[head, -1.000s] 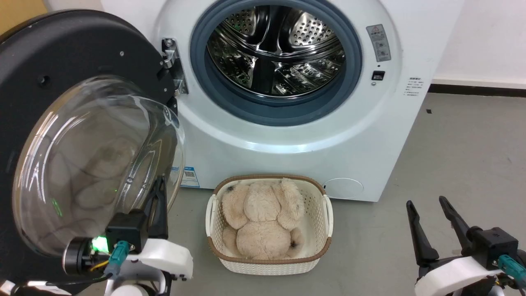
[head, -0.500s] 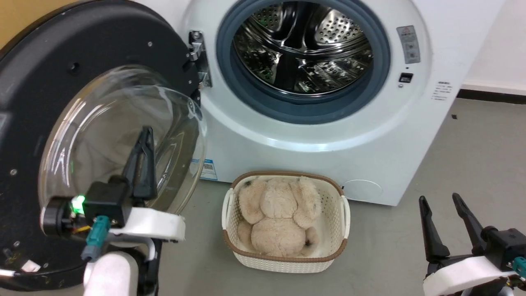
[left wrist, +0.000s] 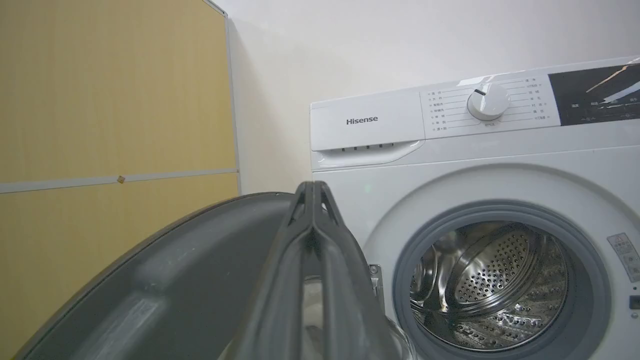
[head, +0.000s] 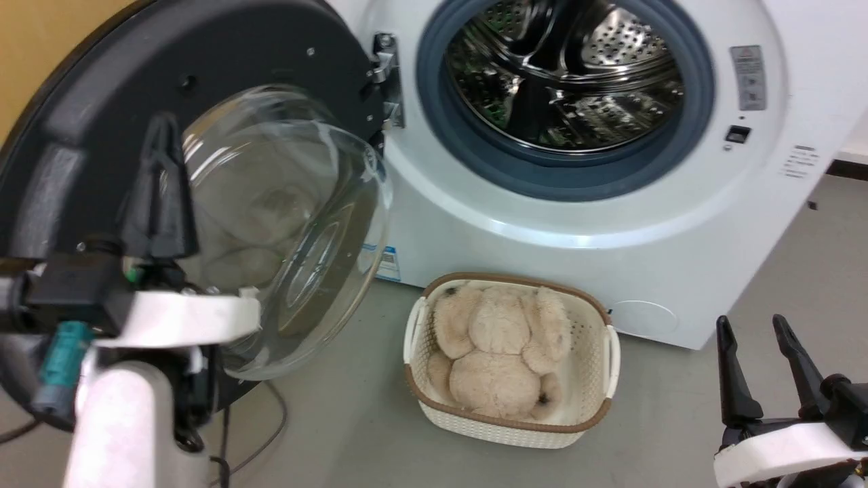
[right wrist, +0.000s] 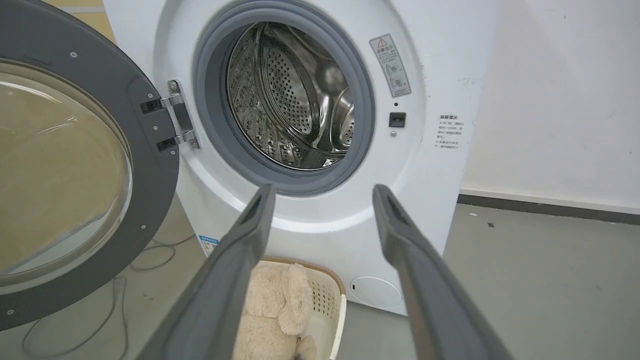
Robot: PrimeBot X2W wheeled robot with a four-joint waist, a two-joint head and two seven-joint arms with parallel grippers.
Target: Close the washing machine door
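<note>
The washing machine [head: 542,224] is a white front-loader with its steel drum [head: 569,74] exposed. Its door [head: 271,54], a black disc with a bulging glass bowl [head: 291,224], stands swung open on the left hinge. My left gripper [head: 159,129] is shut with nothing in it; its fingers overlap the door's matte inner face just left of the glass, and I cannot tell whether they touch. In the left wrist view the left gripper [left wrist: 312,186] rises above the door's rim [left wrist: 175,280]. My right gripper [head: 749,320] is open at the lower right, away from the machine [right wrist: 440,75].
A white woven basket [head: 502,427] holding a beige plush toy [head: 502,339] sits on the grey floor right in front of the machine. A dark cable [head: 268,420] lies under the door. A yellow panel [left wrist: 100,100] stands left of the machine.
The head camera has moved, shifting the scene rightward. My left gripper has risen from the glass bowl's lower edge to the door's upper left inner face. The door stays open.
</note>
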